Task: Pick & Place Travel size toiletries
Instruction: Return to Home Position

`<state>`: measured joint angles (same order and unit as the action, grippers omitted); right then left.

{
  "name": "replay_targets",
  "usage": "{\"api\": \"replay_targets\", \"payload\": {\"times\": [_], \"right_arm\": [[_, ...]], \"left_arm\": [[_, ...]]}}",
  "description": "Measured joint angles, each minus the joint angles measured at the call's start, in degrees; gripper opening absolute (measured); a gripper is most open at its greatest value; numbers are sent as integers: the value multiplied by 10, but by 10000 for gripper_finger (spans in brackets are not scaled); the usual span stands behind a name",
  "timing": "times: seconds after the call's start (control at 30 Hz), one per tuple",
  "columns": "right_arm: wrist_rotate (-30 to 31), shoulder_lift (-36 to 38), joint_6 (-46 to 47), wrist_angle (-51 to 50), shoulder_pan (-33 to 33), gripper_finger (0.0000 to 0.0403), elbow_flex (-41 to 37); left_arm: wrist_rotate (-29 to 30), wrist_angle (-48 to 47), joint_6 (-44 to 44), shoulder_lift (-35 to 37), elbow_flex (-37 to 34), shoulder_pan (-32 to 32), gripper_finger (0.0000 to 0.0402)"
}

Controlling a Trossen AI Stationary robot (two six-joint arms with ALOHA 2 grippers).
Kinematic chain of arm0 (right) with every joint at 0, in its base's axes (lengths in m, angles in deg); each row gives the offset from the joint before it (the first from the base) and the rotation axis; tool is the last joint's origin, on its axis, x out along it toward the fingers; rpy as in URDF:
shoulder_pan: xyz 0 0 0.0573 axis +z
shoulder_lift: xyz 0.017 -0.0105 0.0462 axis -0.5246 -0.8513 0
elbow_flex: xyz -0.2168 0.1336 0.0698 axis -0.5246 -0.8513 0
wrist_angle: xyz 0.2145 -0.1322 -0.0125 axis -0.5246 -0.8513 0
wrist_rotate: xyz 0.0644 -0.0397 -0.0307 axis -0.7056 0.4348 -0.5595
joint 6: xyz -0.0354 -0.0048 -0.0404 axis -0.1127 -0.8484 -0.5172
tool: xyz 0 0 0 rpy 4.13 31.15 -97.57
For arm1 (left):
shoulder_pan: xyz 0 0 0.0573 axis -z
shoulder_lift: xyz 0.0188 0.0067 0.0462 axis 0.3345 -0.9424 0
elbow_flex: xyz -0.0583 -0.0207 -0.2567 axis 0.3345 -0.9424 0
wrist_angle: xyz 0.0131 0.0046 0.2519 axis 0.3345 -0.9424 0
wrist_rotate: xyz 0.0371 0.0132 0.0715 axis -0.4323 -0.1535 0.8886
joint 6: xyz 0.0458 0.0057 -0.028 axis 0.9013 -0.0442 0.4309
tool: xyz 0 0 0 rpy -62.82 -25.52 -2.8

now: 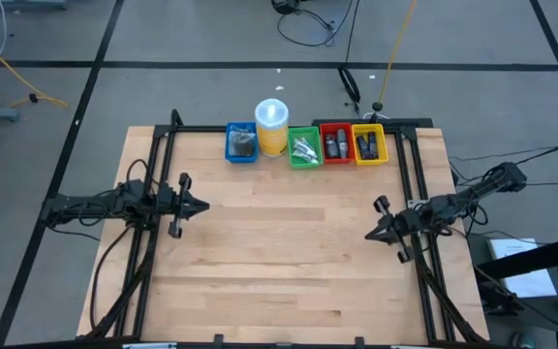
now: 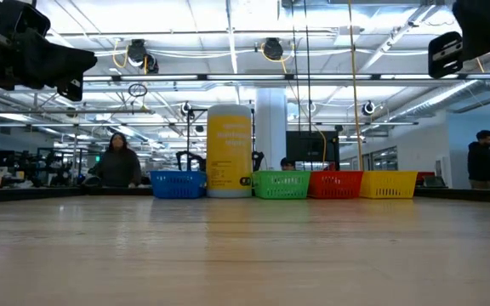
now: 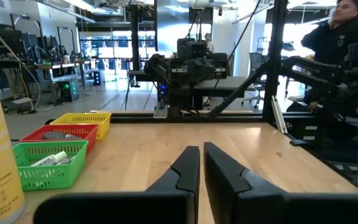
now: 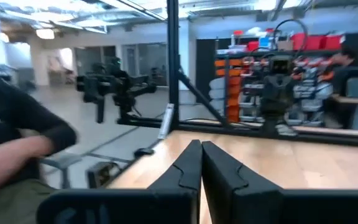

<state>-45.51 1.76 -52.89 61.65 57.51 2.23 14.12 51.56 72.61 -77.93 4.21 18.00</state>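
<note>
**At the Far Edge: Toiletries Binned, Both Arms Idle**

On the left side of the table (image 1: 279, 262), the left gripper (image 1: 204, 206) hovers near the side rail and points inward. Its fingers (image 3: 182, 177) are drawn to a thin slit with nothing between them.

Along the far edge runs a row. A blue bin (image 1: 229, 145) holds grey items (image 1: 244, 142) too small to tell apart, and a cylinder (image 1: 272, 124) stands just beside it. Next come a green bin (image 1: 305, 164) with pale tubes (image 1: 305, 148), a red bin (image 1: 336, 161) and a yellow bin (image 1: 370, 161). The last two each hold dark containers (image 1: 335, 145). No toiletries show on the bare wood.

On the right side, the right gripper (image 1: 370, 233) hovers above the wood, its fingers (image 4: 188, 171) nearly touching and empty.

All these pieces look light. The tubes are probably slick and soft, so they may roll or dent. A gentle pinch across the middle of the body seems safest. The containers look stiff and smooth and are best taken across the narrow width. The grey items may slide under the pads if they are wrapped.

Inside the bins there is little room. The walls are close and the pieces lie against one another, so any reach in would have to come from straight above. The bins stand side by side, hemmed in by the black frame (image 1: 168, 145) at both ends. Between the two grippers the wood lies wide open for moving. Only the frame rails beside each arm call for care.
</note>
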Motion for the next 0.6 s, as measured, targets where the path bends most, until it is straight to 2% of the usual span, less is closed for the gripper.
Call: {"api": "replay_targets", "payload": {"times": [0.27, 0.43, 0.6], "right_arm": [[0, 0, -15, 0, 0, 6, -1], [3, 0, 28, 0, 3, 5, -1], [12, 4, 28, -27, 2, 5, -1]], "left_arm": [[0, 0, 0, 0, 0, 0, 2], [0, 0, 0, 0, 0, 0, 16], [0, 0, 0, 0, 0, 0, 28]]}}
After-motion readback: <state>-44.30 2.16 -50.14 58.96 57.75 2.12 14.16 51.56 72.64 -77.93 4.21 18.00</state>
